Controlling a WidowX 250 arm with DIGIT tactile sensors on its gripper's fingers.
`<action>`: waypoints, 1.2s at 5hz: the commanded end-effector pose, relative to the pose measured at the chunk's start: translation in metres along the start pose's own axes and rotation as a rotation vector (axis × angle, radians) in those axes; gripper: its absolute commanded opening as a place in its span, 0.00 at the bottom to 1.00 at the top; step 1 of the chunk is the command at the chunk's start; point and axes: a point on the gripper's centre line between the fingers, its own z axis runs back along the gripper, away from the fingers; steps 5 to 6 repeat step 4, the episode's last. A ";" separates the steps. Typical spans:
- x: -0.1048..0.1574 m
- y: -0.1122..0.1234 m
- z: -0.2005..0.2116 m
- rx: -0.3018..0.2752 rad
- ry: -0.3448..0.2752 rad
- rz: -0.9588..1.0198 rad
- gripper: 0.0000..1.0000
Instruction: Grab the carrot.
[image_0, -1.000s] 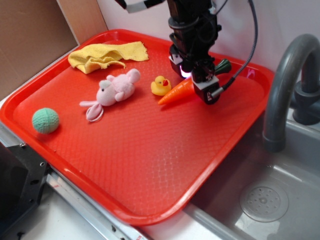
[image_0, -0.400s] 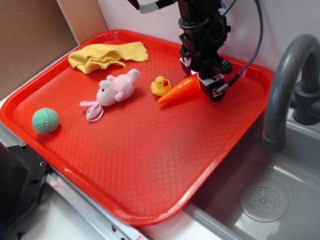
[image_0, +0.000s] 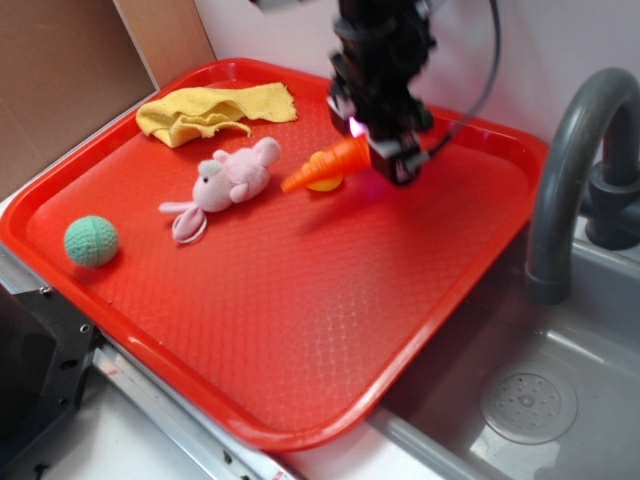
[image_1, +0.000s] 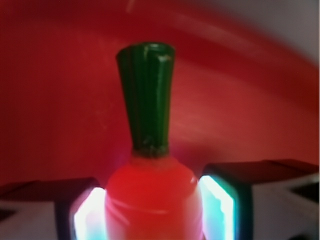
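Note:
The glossy orange carrot (image_0: 322, 168) hangs above the red tray (image_0: 300, 330), its pointed tip aimed left toward the pink plush. My gripper (image_0: 372, 146) is shut on its thick end near the back of the tray. In the wrist view the carrot (image_1: 150, 200) fills the space between the two glowing pads (image_1: 90, 215), and its dark green stub (image_1: 146, 100) points up and away. The carrot's shadow lies on the tray below it.
A pink plush bunny (image_0: 228, 180) lies left of the carrot, a yellow cloth (image_0: 210, 110) at the back left, a green knitted ball (image_0: 91, 241) at the front left. The yellow duck (image_0: 327, 184) is mostly hidden behind the carrot. A grey faucet (image_0: 570, 170) and sink (image_0: 520, 400) stand right.
The gripper closed on the carrot's thick end and lifted it off the tray, carrying it left and up. The carrot now covers most of the duck.

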 end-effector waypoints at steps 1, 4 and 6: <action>-0.050 0.005 0.107 0.049 -0.117 0.168 0.00; -0.096 0.023 0.149 -0.073 -0.114 0.247 0.00; -0.096 0.023 0.149 -0.073 -0.114 0.247 0.00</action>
